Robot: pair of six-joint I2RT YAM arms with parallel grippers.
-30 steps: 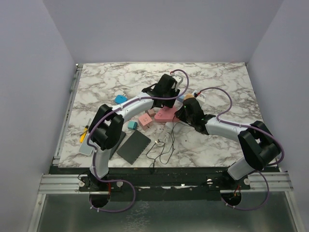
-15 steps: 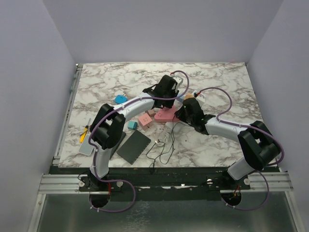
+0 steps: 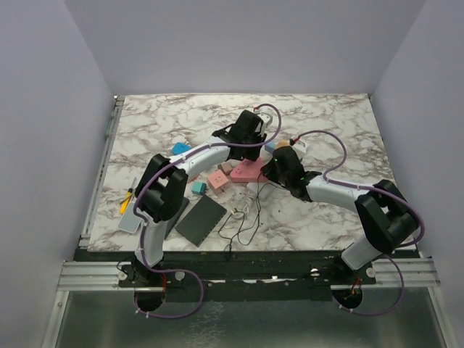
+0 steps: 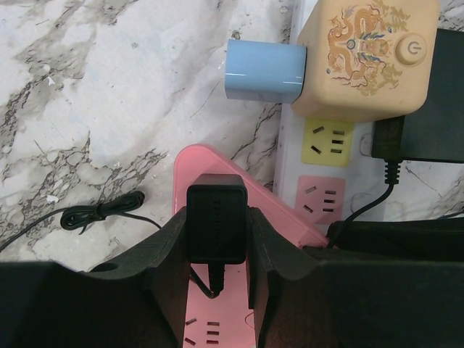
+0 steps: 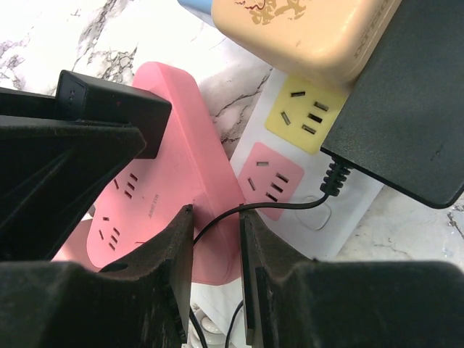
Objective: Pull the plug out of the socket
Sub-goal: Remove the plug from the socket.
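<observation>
My left gripper (image 4: pixel 217 217) is shut on a black plug (image 4: pixel 216 221), which stands over a pink power strip (image 4: pixel 210 163). I cannot tell whether the plug's pins are still in it. The plug's thin cord drops below it. Beside the pink strip lies the white socket (image 4: pixel 322 167) with yellow and pink outlets. My right gripper (image 5: pixel 215 212) grips the pink strip's (image 5: pixel 174 145) right end, jaws a narrow gap apart, with a thin black cord running between them. The plug (image 5: pixel 116 109) also shows in the right wrist view. Both grippers meet at mid-table over the pink strip (image 3: pixel 248 171).
A beige cube (image 4: pixel 366 58), a light blue adapter (image 4: pixel 264 71) and a large black adapter (image 4: pixel 435 116) sit on the white socket. A flat black pad (image 3: pixel 201 219), small pink (image 3: pixel 217 180) and blue (image 3: pixel 198 188) blocks, a yellow tool (image 3: pixel 126 200) and loose cords (image 3: pixel 243 217) lie nearby.
My left gripper has shut on the black plug. My right gripper has stayed on the pink strip.
</observation>
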